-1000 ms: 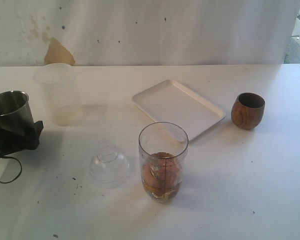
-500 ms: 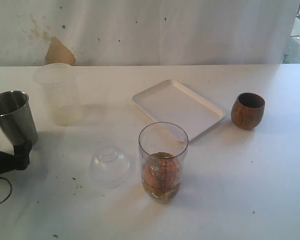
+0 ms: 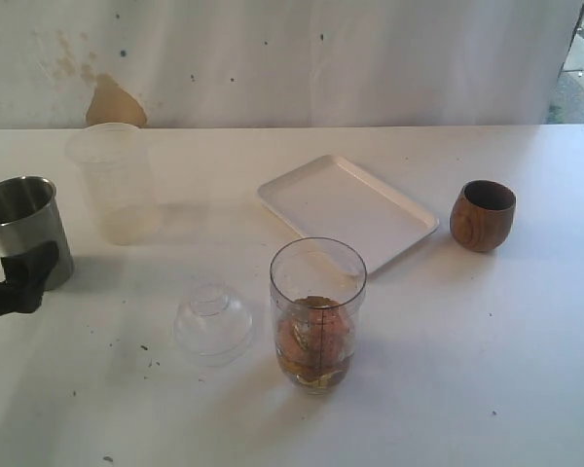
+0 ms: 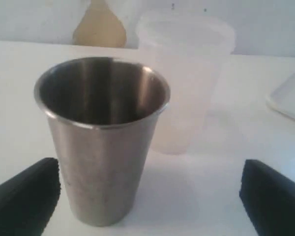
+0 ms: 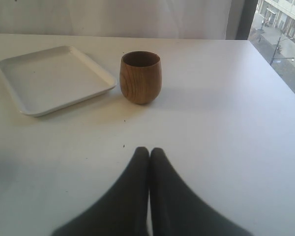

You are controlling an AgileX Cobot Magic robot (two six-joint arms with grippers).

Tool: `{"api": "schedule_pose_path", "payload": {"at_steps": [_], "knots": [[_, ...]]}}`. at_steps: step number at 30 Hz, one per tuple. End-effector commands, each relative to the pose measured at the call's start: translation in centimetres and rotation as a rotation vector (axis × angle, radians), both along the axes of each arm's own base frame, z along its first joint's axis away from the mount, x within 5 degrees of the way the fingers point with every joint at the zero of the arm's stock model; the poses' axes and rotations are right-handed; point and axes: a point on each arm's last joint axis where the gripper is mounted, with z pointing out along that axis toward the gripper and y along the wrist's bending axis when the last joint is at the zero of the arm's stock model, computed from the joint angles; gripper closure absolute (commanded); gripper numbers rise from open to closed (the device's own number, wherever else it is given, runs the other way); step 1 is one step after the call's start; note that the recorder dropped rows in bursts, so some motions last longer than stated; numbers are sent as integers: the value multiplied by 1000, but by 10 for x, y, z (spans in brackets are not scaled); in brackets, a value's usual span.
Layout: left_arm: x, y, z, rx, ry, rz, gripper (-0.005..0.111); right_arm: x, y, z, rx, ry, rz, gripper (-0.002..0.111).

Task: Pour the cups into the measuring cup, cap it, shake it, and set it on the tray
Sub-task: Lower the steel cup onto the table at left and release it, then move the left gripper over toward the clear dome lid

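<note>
The steel tumbler (image 3: 24, 229) stands upright at the table's left, with the frosted plastic cup (image 3: 117, 185) behind it. My left gripper (image 3: 24, 272) is open just in front of the tumbler. In the left wrist view the tumbler (image 4: 101, 142) stands beyond the wide-apart fingers of the gripper (image 4: 148, 196), untouched, and the frosted cup (image 4: 187, 83) is farther off. The measuring cup (image 3: 317, 316) stands in the middle with brownish contents at its bottom. The wooden cup (image 3: 483, 215) (image 5: 140, 77) is at the right, beside the white tray (image 3: 302, 185) (image 5: 49, 78). My right gripper (image 5: 149, 152) is shut and empty.
A clear dome lid (image 3: 212, 321) lies on the table just left of the measuring cup. A white wall runs behind the table. The right arm is out of the exterior view. A window shows at the table's right side (image 5: 280, 29).
My left gripper has drawn back from the steel tumbler toward the table's left edge, its jaws still wide. The tumbler stays standing where it was. The right gripper has not moved.
</note>
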Motion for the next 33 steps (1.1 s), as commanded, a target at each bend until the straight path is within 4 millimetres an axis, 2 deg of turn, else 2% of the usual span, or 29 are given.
{"api": "schedule_pose_path", "payload": {"at_steps": [1,2,3,5,8,10,12,16,19,21,25,29,33], "knots": [[-10,1,32,10,19,13,12,0,0,0,-1,-11,4,108],[-8,3,39,21,49,29,12,0,0,0,-1,-11,4,108],[-2,6,56,34,140,68,12,0,0,0,-1,-11,4,108],[14,9,96,10,184,143,12,0,0,0,-1,-11,4,108],[43,11,162,96,251,254,12,0,0,0,-1,-11,4,108],[60,7,190,180,321,269,12,0,0,0,-1,-11,4,108],[79,-3,207,146,399,213,12,0,0,0,-1,-11,4,108],[110,-21,210,25,509,91,14,0,0,0,-1,-11,4,108],[134,-36,206,-8,596,-36,24,0,0,0,-1,-11,4,108],[150,-46,201,47,668,-116,32,0,0,0,-1,-11,4,108],[176,-70,193,207,740,-200,33,0,0,0,-1,-11,4,108],[189,-99,186,369,761,-265,33,0,0,0,-1,-11,4,108],[200,-121,166,520,803,-301,33,0,0,0,-1,-11,4,108]]}}
